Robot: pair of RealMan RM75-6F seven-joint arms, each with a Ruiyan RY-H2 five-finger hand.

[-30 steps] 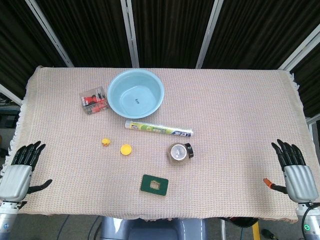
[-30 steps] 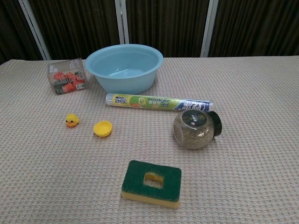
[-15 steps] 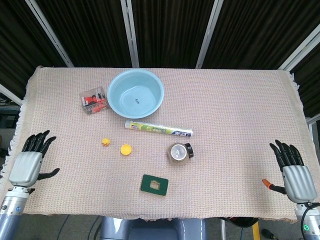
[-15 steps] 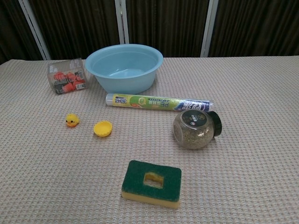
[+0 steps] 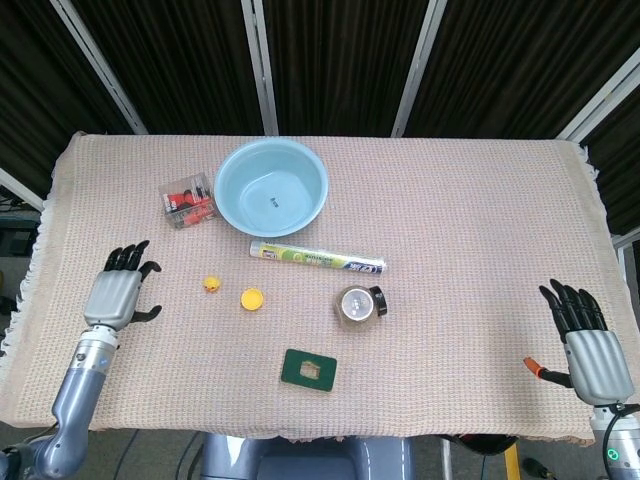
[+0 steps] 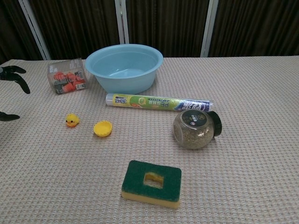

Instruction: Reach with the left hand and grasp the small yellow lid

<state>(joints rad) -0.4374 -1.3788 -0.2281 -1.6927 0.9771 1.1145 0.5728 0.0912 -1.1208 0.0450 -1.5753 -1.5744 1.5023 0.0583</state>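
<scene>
The small yellow lid lies on the woven table cloth, open side up, just right of a tiny yellow duck. My left hand hovers over the table well left of the duck, fingers spread and holding nothing; the chest view catches only its dark fingertips at the left edge. My right hand hovers over the table's front right corner, fingers apart and empty; the chest view does not show it.
A light blue basin stands at the back, a clear box of red items to its left. A cling wrap roll lies in front of the basin. A glass jar and a green sponge sit nearer the front.
My left hand has come down from above the table's front left corner and travelled inward toward the duck and lid. Its fingertips now enter the chest view. The right hand stays put.
</scene>
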